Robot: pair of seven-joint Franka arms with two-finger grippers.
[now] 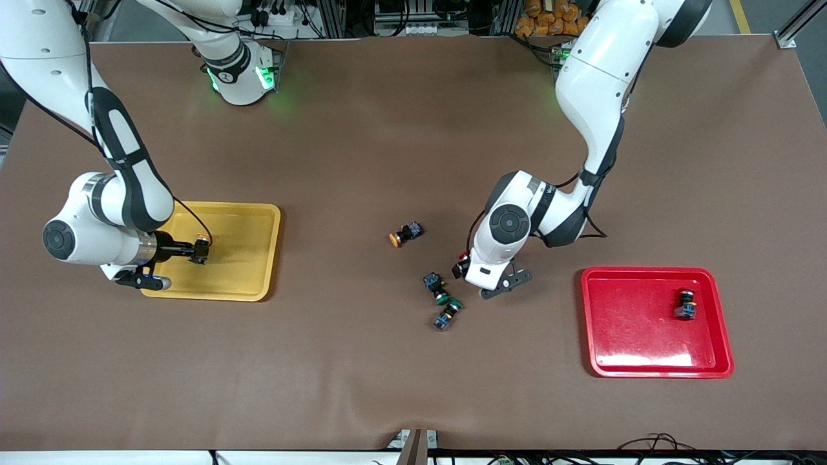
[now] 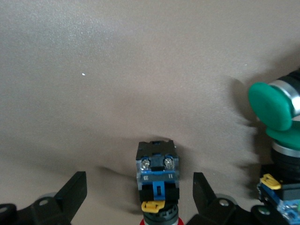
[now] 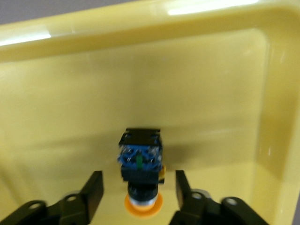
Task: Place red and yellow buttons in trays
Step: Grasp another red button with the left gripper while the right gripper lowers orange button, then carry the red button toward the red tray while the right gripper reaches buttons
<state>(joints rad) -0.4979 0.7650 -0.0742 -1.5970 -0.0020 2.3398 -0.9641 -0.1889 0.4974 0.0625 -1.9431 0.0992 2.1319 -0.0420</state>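
Observation:
My right gripper point(image 1: 194, 250) is low in the yellow tray point(image 1: 252, 223), open, its fingers point(image 3: 93, 190) on either side of an orange-yellow-capped button point(image 3: 140, 157) that lies on the tray floor point(image 3: 70, 117), not touching it. This button also shows in the front view point(image 1: 202, 248). My left gripper point(image 1: 460, 268) is low over the table's middle, open, its fingers point(image 2: 202, 192) either side of a red-capped button point(image 2: 158, 176) lying on the mat. Another orange-yellow button point(image 1: 406, 234) lies farther from the camera. The red tray point(image 1: 633, 349) holds one button point(image 1: 686, 305) with an orange-red cap.
Two green-capped buttons point(image 1: 439, 289) point(image 1: 448, 314) lie close beside my left gripper, nearer the camera; their green caps show in the left wrist view point(image 2: 274, 105). The red tray is at the left arm's end, the yellow tray at the right arm's end.

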